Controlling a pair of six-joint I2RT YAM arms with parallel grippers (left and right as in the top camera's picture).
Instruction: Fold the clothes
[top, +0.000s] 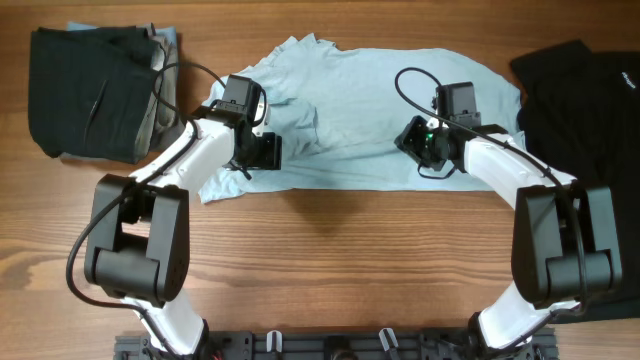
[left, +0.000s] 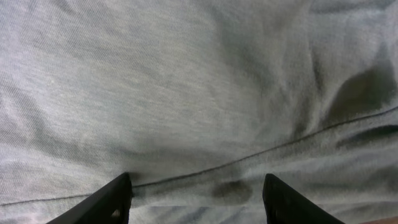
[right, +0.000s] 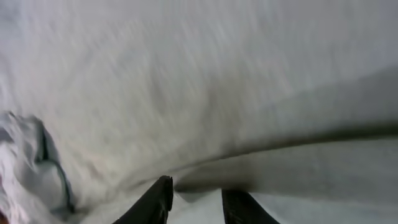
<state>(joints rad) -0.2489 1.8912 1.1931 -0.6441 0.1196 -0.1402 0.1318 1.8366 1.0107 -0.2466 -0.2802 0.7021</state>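
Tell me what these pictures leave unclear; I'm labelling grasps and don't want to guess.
- Right wrist view: motion blur hides whether the right gripper holds the light-blue T-shirt.
- Overhead: wrist housings cover its fingertips and those of the left gripper.
- Overhead: the black garment runs off the right edge.
- Overhead: the dark folded stack is too small to count its pieces.
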